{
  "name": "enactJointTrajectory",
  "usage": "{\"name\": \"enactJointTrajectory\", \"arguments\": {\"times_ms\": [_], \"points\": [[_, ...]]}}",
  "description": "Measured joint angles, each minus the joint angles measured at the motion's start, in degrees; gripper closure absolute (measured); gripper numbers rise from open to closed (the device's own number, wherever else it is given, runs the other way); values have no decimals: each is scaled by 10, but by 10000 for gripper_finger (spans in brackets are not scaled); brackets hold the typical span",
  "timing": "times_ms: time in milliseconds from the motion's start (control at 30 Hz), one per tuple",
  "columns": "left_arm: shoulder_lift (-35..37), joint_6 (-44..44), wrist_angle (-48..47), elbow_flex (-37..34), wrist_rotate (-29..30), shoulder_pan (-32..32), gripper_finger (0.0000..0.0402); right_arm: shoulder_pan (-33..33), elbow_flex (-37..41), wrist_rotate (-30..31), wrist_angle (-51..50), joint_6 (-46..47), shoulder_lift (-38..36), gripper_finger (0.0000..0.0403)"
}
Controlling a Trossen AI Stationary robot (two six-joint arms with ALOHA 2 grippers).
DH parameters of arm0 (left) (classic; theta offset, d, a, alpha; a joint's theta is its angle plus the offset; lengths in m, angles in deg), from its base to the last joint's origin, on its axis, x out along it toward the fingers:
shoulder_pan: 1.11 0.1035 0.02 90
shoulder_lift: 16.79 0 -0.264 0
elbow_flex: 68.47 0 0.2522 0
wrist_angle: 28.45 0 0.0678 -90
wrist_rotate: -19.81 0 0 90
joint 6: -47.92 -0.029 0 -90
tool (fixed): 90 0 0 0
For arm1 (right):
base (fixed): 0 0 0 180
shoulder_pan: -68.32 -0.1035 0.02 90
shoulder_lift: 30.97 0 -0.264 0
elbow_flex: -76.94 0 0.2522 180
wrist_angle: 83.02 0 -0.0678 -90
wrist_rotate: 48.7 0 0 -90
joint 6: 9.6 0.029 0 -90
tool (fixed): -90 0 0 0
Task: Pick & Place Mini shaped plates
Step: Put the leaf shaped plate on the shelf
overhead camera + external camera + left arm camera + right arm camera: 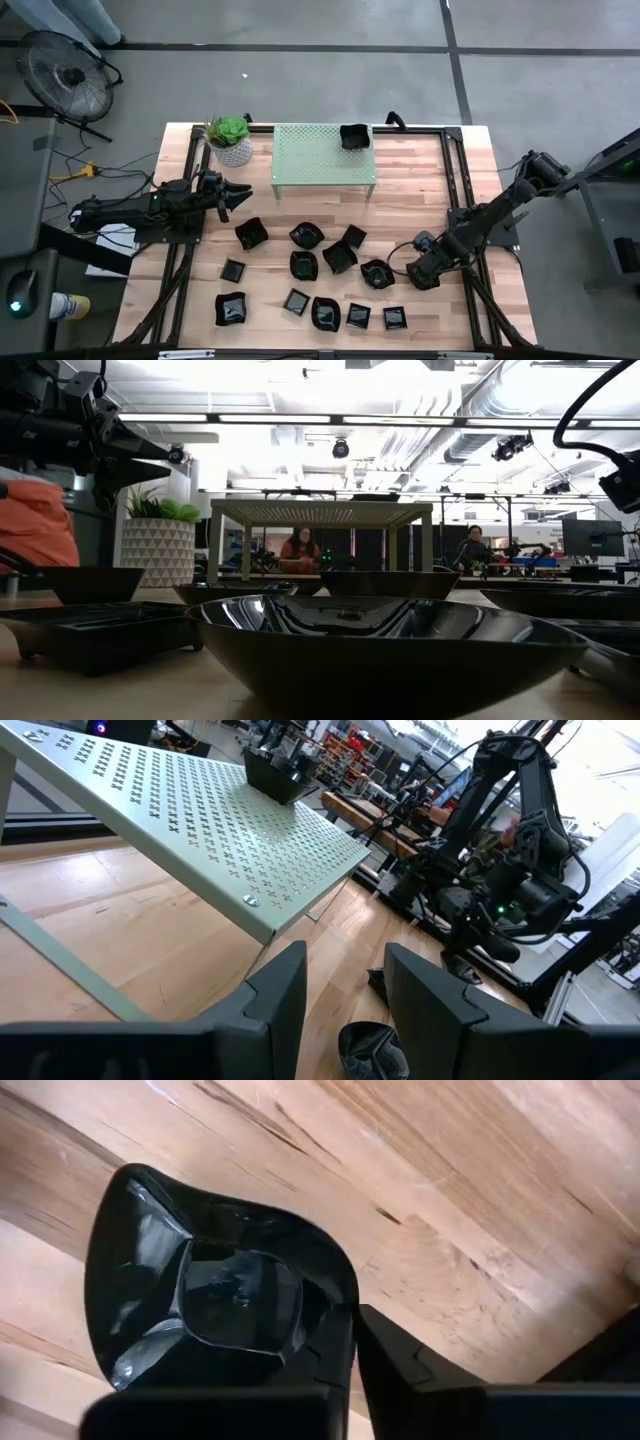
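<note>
Several glossy black mini plates (305,236) lie on the near half of the wooden table. One more plate (353,136) sits on the pale green perforated shelf (323,155); it also shows in the left wrist view (280,775). My right gripper (408,268) is low at the right end of the group, shut on the rim of a wavy-rimmed plate (200,1290). My left gripper (240,192) is open and empty, above the table to the left of the shelf, pointing toward it (345,970). My right gripper holds the wavy-rimmed plate by its rim (335,1295) on the side toward the table's right edge. One finger (320,1370) is inside the dish and the other (410,1370) outside. Whether the plate is lifted off the wood, I cannot tell.
A green plant in a white pot (232,140) stands at the shelf's left end. Black frame rails (455,170) run along the table's sides. Bare wood lies between the shelf and the plates. People sit in the room far behind (298,548).
</note>
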Motion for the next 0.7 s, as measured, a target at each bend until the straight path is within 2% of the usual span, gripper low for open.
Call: {"name": "enactJointTrajectory", "arguments": {"times_ms": [333, 700], "points": [[0, 0, 0, 0, 0, 0, 268, 0, -5, -10, -18, 0, -15, 402], [0, 0, 0, 0, 0, 0, 268, 0, -106, 40, -169, 0, -97, 402]]}}
